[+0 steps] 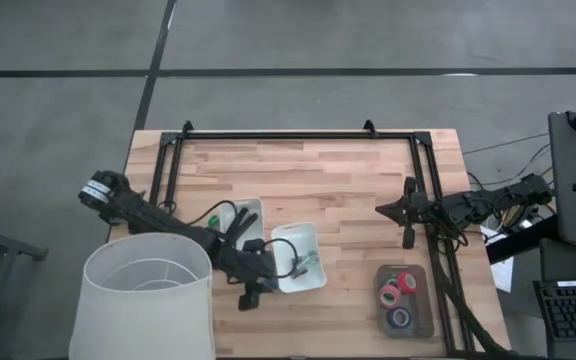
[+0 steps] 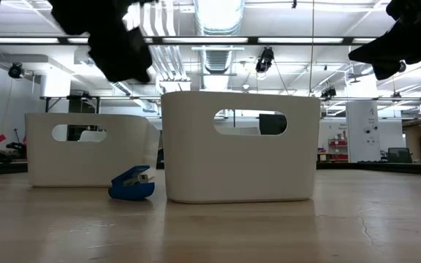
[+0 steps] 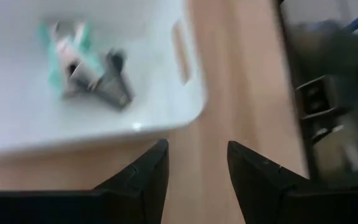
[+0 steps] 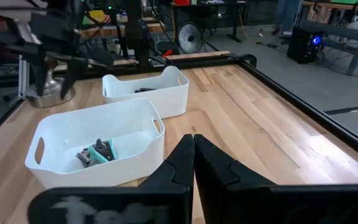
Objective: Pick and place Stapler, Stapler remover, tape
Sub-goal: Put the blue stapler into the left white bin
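Two white trays stand side by side on the wooden table. The nearer tray (image 1: 298,257) holds teal and grey staple removers (image 3: 86,65) (image 4: 97,152) on its floor. In the farther tray (image 1: 238,222) lie two dark long things, the staplers (image 4: 145,90). The red, green and blue tape rolls (image 1: 399,296) lie in a dark tray near the table's right near corner. My left gripper (image 3: 197,180) (image 1: 252,290) hangs open in the air just near of the nearer tray's rim. My right gripper (image 4: 193,149) (image 1: 400,211) is shut and hovers over the table's right part.
A small blue clip-like object (image 2: 131,183) lies on the table between the two trays in the low view. A white lampshade (image 1: 148,298) stands at the near left corner. A black frame (image 1: 298,134) borders the table. Bare wood lies between the trays and the tape tray.
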